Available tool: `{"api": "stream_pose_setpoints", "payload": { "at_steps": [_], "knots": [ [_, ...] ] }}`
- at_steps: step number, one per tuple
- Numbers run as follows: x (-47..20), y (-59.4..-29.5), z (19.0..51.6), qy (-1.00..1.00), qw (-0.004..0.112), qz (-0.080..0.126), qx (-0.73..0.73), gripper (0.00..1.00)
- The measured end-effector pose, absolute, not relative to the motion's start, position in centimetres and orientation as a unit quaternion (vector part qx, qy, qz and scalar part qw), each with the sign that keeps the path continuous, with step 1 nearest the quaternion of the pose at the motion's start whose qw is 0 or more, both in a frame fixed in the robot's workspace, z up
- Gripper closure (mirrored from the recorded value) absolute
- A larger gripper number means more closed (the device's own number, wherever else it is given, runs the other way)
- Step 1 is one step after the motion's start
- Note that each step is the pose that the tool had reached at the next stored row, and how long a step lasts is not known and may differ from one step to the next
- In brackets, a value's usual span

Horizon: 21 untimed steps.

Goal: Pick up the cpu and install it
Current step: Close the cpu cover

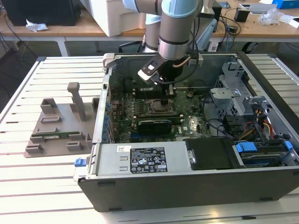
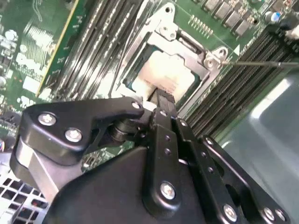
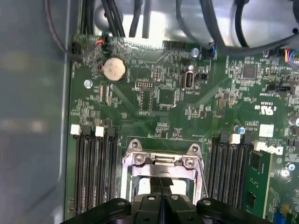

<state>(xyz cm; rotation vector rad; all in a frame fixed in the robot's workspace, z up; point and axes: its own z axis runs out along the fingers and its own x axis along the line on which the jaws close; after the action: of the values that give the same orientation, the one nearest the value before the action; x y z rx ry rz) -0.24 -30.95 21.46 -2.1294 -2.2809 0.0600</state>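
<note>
Exterior view: the gripper is down inside the case, over the socket. Second wrist view: its fingers are together, tips at the cpu lying flat in the socket. First wrist view agrees. Probably light, stiff, fragile; hold by edges.

The hand covers part of the cpu (and its socket).

Bright even room light; glare washes out the cpu.
</note>
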Motion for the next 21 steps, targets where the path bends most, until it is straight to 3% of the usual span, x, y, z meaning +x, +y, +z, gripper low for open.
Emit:
{"api": "stream_pose_setpoints", "payload": {
  "at_steps": [21],
  "knots": [
    [-0.1,-30.9,28.4,-0.731,0.010,0.019,-0.682,0.89]
  ]
}}
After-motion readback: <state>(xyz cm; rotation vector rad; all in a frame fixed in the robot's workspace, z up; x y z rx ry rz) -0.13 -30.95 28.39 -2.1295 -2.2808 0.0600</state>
